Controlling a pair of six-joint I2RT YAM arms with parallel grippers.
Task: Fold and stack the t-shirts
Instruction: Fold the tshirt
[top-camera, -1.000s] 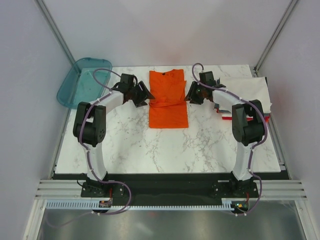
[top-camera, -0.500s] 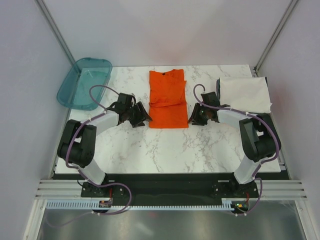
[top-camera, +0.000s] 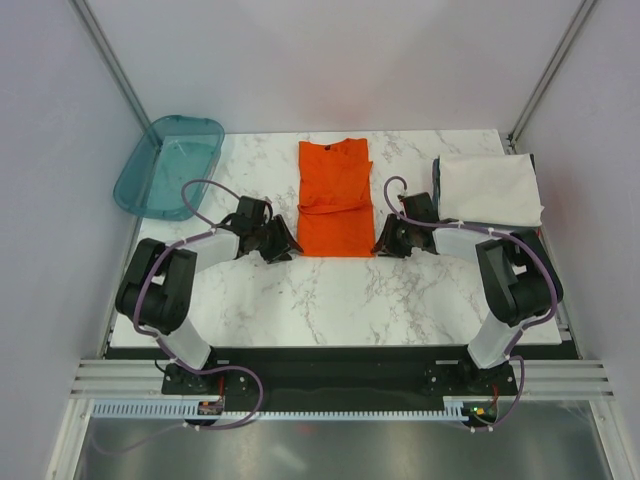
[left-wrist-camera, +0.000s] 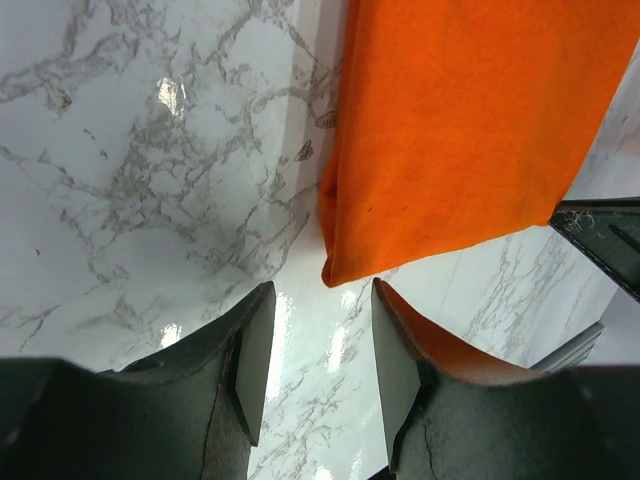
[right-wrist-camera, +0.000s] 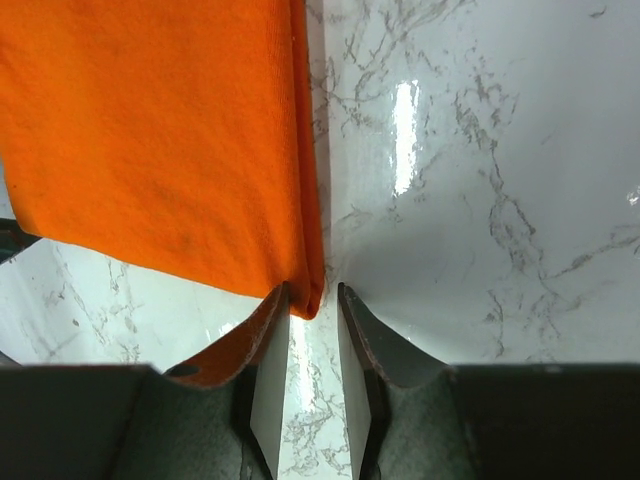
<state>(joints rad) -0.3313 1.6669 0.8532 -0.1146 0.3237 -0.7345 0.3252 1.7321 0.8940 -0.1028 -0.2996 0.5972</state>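
Observation:
The orange t-shirt (top-camera: 337, 200) lies flat in a long strip on the middle of the marble table (top-camera: 330, 300), collar at the far end. My left gripper (top-camera: 285, 245) is low at its near left corner. In the left wrist view the gripper (left-wrist-camera: 322, 290) is open and the shirt's corner (left-wrist-camera: 335, 270) lies just beyond the fingertips. My right gripper (top-camera: 385, 243) is at the near right corner. In the right wrist view the gripper (right-wrist-camera: 313, 292) stands narrowly open, with the shirt's corner (right-wrist-camera: 310, 295) between the tips, against the left finger. A folded white t-shirt (top-camera: 490, 188) lies at the right.
A teal translucent tray (top-camera: 165, 165) hangs over the table's far left corner. The white t-shirt rests on darker folded cloth at the right edge. Bare marble lies in front of the orange shirt, towards the arm bases.
Both grippers have slid from the shirt's middle sides towards me, down to its near corners, and both pairs of jaws have narrowed.

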